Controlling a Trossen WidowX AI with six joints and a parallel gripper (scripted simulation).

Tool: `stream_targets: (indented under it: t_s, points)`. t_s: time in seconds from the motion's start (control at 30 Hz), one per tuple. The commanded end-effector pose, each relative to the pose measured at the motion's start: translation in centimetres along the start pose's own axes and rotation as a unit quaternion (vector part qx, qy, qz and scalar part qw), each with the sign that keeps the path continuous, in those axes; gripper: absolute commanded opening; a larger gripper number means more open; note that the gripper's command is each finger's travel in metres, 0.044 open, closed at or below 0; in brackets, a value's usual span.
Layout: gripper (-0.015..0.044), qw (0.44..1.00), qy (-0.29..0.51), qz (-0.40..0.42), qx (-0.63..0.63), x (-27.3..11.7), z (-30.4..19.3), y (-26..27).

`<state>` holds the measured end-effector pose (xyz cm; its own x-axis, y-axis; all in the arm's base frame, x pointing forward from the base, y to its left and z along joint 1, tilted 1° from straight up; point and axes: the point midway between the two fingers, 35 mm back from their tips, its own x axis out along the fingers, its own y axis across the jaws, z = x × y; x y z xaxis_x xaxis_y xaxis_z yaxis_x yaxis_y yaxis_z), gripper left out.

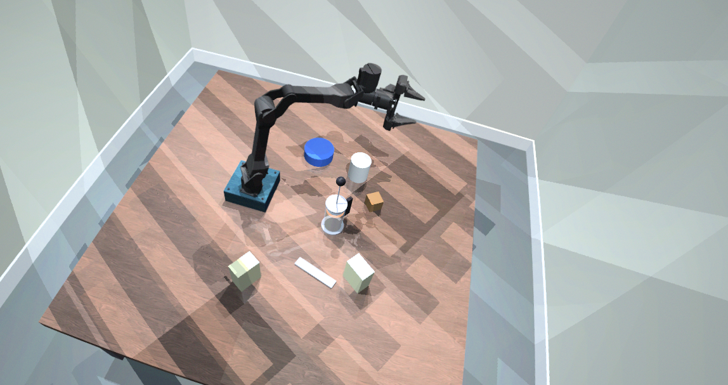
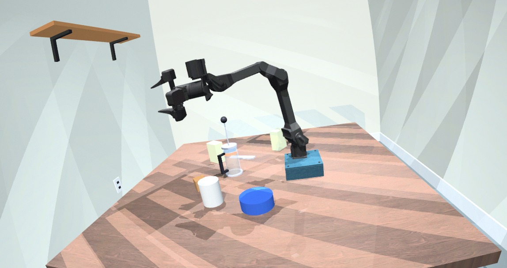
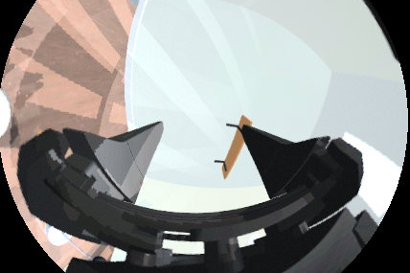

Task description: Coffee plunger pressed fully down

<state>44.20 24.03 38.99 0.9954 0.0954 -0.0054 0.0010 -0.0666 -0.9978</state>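
Two fingers point(image 1: 404, 122) point(image 2: 165, 111) of mine stand spread almost as wide as they go; my jaws have hold of nothing. I hang in the air, higher than the press and well apart from it, my tips pointing outward, away from my arm point(image 1: 315, 94) point(image 2: 244, 74), rather than down at the desk point(image 1: 417, 332) point(image 2: 319, 231) point(image 3: 72, 46).

Below me on the desk stands a white cylinder point(image 1: 359, 169) point(image 2: 210, 192) point(image 3: 3, 110), upright, with a blue disc point(image 1: 318, 152) point(image 2: 257, 201) lying flat near it. An orange cube point(image 1: 374, 200) point(image 2: 197, 183) sits between the cylinder and the handle side of the press.

The press point(image 1: 333, 222) point(image 2: 233, 164) point(image 3: 58, 237) stands upright on the desk, its black handle point(image 1: 348, 205) point(image 2: 221, 164) facing the cube's side. Its plunger is up: a long stretch of rod point(image 1: 338, 193) point(image 2: 226, 133) shows above the lid, topped by a black knob point(image 1: 340, 181) point(image 2: 223, 119) that I am not touching.

Past the press, a white strip point(image 1: 314, 273) point(image 2: 244, 157) lies flat between two pale blocks point(image 1: 358, 273) point(image 2: 214, 152). My arm rises from a blue base point(image 1: 266, 198) point(image 2: 312, 170). On the wall is a wooden shelf point(image 2: 88, 32) point(image 3: 235, 151) with black brackets.
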Motion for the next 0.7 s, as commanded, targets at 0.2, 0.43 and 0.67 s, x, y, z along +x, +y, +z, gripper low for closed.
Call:
stream_targets:
  t_s: [0.2, 0.43, 0.67]
  points:
    - [0.0440, 0.943, 0.048, 0.099, 0.313, -6.6, -14.1, 2.4]
    - [0.0440, 0.830, 0.115, 0.143, 0.527, -13.6, -19.5, 5.6]
    - [0.0440, 0.652, 0.194, 0.153, 0.716, -20.2, -22.1, 9.5]
